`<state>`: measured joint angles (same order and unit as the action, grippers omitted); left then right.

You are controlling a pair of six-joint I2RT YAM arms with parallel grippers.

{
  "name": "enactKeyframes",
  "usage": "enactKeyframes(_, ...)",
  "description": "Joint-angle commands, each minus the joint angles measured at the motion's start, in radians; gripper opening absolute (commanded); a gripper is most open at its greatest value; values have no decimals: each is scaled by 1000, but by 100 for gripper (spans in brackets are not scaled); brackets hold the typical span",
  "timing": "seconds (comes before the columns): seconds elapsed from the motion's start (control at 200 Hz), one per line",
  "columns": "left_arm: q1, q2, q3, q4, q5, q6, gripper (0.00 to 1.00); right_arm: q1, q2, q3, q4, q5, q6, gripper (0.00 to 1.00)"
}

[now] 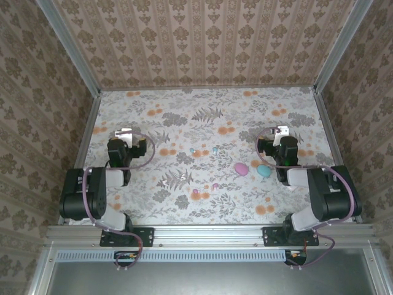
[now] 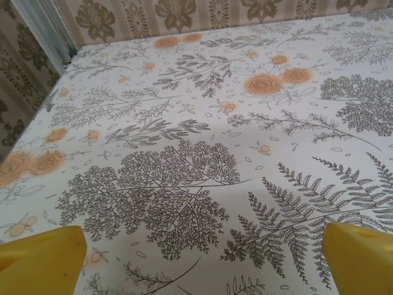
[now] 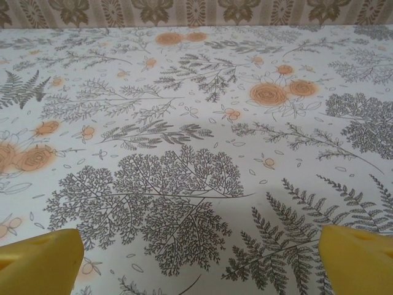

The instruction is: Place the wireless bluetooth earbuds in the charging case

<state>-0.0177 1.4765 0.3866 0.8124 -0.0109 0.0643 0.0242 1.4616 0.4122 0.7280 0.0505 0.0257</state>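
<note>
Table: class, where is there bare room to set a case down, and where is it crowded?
Free: the far strip of table beyond the left gripper and right gripper. Crowded: the middle, with blue earbuds, the pink case and teal case.

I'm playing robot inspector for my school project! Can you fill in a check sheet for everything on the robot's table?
Surface: flowery table cover, lying flat, no spills seen.
Job's things: blue earbuds near the middle; pink earbuds nearer the arms; pink case and teal case side by side, right of centre; too small to tell if they are open.
Clutter: nothing seen.
Grippers: left gripper open, holding nothing; right gripper open, holding nothing.
Cables: purple cables loop along each arm, not touching the earbuds.
Surroundings: wallpaper walls and a metal frame around the table.
</note>
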Motion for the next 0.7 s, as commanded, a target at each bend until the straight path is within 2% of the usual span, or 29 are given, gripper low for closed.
enactKeyframes(0.0,17,-119,32,-156,-31,-67,100,5,-131,129,-334,65,62,100)
enactKeyframes(0.125,30,-254,86,-375,-78,-160,100,5,-192,286,-717,169,223,100)
enactKeyframes(0.18,31,-312,93,-425,-142,-226,100,3,-211,352,-848,165,292,100)
enactKeyframes(0.235,32,-371,110,-510,-226,-355,100,1,-223,418,-980,135,350,100)
enactKeyframes(0.28,41,-417,127,-592,-250,-443,100,0,-233,446,-1016,61,362,100)
enactKeyframes(0.325,56,-462,154,-702,-213,-488,100,1,-251,453,-1035,-31,368,100)
enactKeyframes(0.395,73,-507,175,-771,-106,-503,100,1,-278,453,-1060,-165,374,100)
enactKeyframes(0.49,76,-530,179,-771,88,-537,100,0,-300,463,-1135,-273,397,99)
enactKeyframes(0.57,55,-527,172,-735,206,-592,100,1,-298,481,-1209,-336,407,92)
enactKeyframes(0.625,14,-515,182,-733,248,-590,100,0,-292,487,-1249,-366,413,89)
enactKeyframes(0.695,-67,-496,210,-778,223,-561,100,3,-284,484,-1298,-397,423,84)
